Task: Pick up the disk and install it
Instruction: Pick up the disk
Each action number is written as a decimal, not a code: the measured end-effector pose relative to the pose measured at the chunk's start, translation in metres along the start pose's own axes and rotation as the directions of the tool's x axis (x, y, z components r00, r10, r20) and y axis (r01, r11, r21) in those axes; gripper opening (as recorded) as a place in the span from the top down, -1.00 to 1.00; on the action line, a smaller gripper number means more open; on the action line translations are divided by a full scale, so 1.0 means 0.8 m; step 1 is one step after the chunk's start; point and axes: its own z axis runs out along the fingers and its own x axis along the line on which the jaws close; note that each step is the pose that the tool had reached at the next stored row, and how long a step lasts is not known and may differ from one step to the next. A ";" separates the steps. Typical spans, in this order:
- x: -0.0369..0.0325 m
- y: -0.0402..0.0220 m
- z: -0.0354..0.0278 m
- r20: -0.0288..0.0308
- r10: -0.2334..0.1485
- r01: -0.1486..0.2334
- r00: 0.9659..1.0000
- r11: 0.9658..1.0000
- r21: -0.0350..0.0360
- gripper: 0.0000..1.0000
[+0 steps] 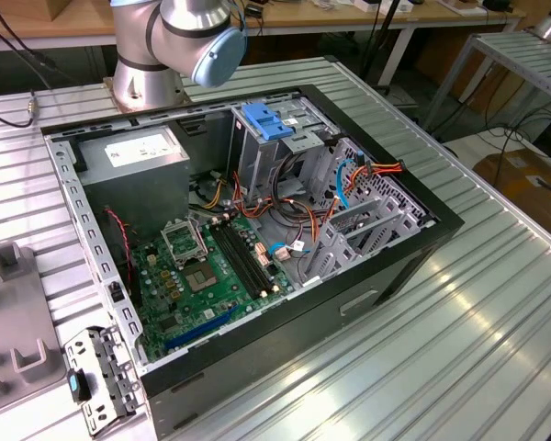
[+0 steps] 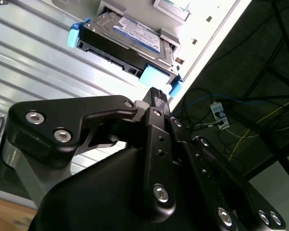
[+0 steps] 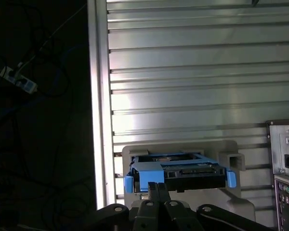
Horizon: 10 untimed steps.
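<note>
The disk (image 3: 178,171) is a dark flat drive with blue plastic rails (image 3: 231,179) and a white-and-blue label (image 2: 137,33). It rests in a pale grey holder (image 3: 178,147) on the ribbed metal table, close to the table's edge. In both wrist views my gripper (image 3: 157,186) hovers just short of the disk's blue end tab (image 2: 153,77), apart from it. Its two black fingers (image 2: 157,98) lie together, shut, with nothing held between them.
In the exterior view an open computer case (image 1: 413,248) lies on the table, showing a motherboard (image 1: 211,266), a grey power-supply box (image 1: 138,152) and a grey cage with a blue top (image 1: 266,124). The arm's base (image 1: 165,46) stands behind it. Grey fixtures (image 1: 9,303) sit at the exterior view's left.
</note>
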 end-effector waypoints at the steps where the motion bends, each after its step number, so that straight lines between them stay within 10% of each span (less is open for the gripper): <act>1: 0.0000 0.0000 0.0000 0.000 -0.003 0.003 1.000 1.000 0.000 0.79; 10: 0.0000 0.0000 0.0000 -0.002 -0.041 0.041 0.999 0.999 -0.001 0.79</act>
